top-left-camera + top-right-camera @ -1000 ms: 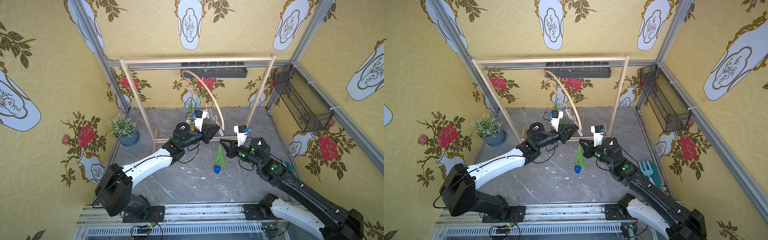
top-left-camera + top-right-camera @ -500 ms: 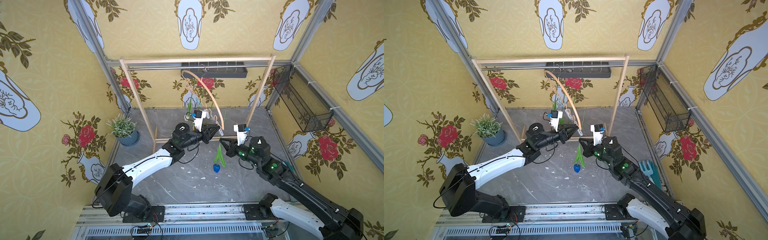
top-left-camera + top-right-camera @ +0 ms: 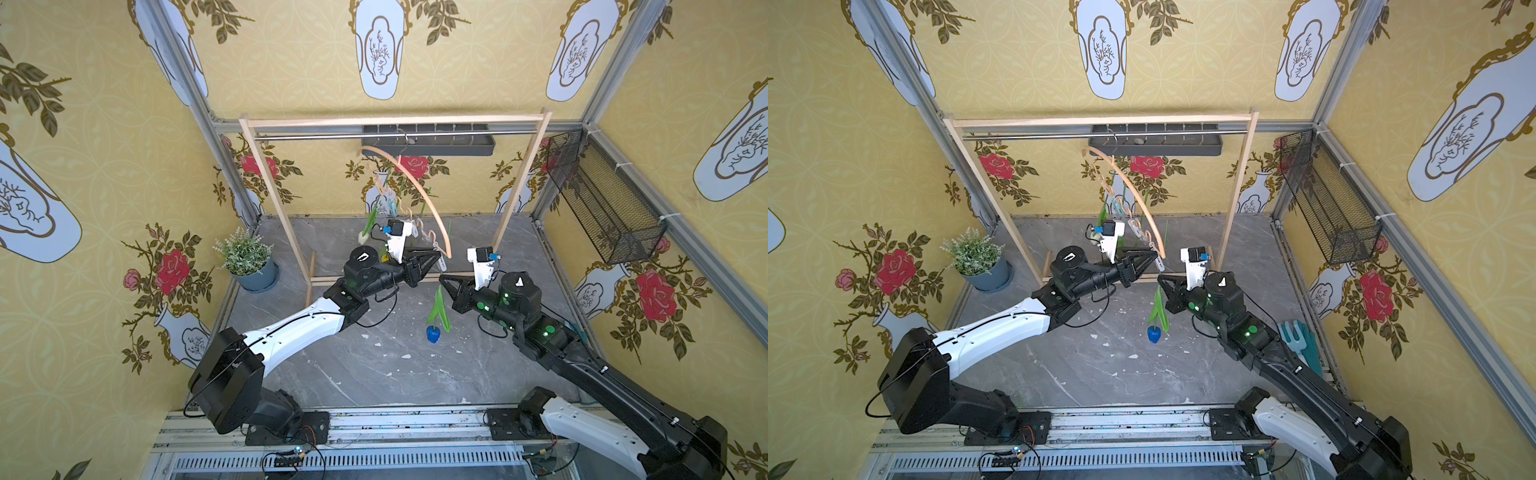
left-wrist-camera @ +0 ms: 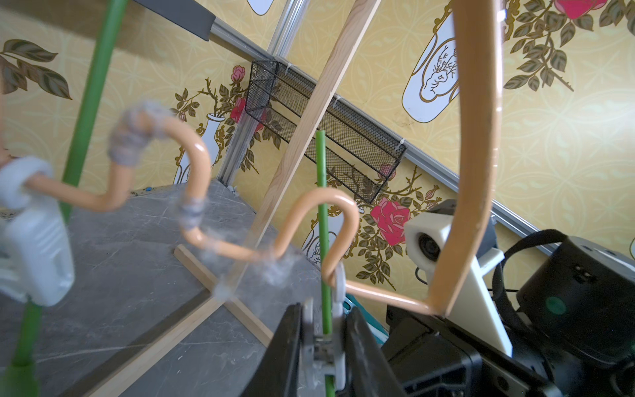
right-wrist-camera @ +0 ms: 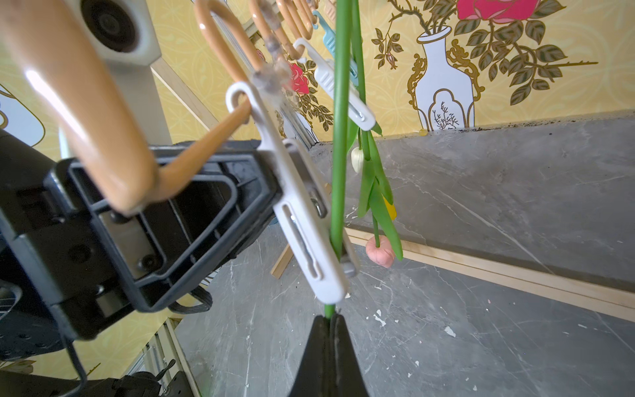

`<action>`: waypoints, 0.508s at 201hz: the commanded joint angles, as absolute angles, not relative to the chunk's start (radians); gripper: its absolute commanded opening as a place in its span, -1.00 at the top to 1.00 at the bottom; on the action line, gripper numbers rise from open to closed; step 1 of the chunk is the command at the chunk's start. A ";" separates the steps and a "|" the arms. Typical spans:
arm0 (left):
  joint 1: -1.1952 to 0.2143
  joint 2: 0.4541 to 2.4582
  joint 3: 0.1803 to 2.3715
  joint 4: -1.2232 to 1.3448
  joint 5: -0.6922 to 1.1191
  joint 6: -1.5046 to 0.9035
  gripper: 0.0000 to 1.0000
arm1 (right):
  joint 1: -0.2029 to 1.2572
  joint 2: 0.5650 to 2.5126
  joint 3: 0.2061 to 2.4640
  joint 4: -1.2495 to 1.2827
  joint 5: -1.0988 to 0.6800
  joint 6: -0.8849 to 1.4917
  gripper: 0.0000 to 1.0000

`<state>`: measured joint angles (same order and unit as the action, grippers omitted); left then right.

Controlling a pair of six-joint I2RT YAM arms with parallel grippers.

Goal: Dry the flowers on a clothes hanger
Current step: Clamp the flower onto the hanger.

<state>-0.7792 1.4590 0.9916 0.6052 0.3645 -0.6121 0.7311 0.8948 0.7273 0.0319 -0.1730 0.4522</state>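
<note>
tulip stem (image 5: 338, 172) pinched between right fingers (image 5: 314, 361), peg (image 5: 302, 223) between left fingers (image 4: 285, 350)

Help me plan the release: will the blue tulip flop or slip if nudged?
Probably fairly stiff: the blue tulip keeps its stem straight through the white peg. Likely light: the thin right fingers hold it by the stem. The smooth stem could slip.
</note>
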 commanded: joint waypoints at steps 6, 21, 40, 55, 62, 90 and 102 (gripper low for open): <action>-0.779 1.462 0.992 0.581 0.360 -0.611 0.43 | 0.734 0.893 0.741 0.122 -0.206 0.438 1.00; -0.779 1.463 0.994 0.580 0.359 -0.614 0.41 | 0.734 0.894 0.741 0.124 -0.206 0.441 1.00; -0.779 1.463 0.994 0.580 0.359 -0.615 0.37 | 0.734 0.897 0.739 0.131 -0.208 0.444 1.00; -0.779 1.464 0.990 0.585 0.355 -0.616 0.37 | 0.733 0.899 0.738 0.137 -0.210 0.448 1.00; -0.779 1.465 0.987 0.587 0.353 -0.619 0.37 | 0.734 0.899 0.735 0.141 -0.213 0.450 1.00; -0.779 1.466 0.970 0.619 0.351 -0.634 0.48 | 0.734 0.903 0.731 0.166 -0.224 0.466 1.00; -0.779 1.466 0.964 0.632 0.348 -0.639 0.55 | 0.733 0.904 0.726 0.181 -0.227 0.476 1.00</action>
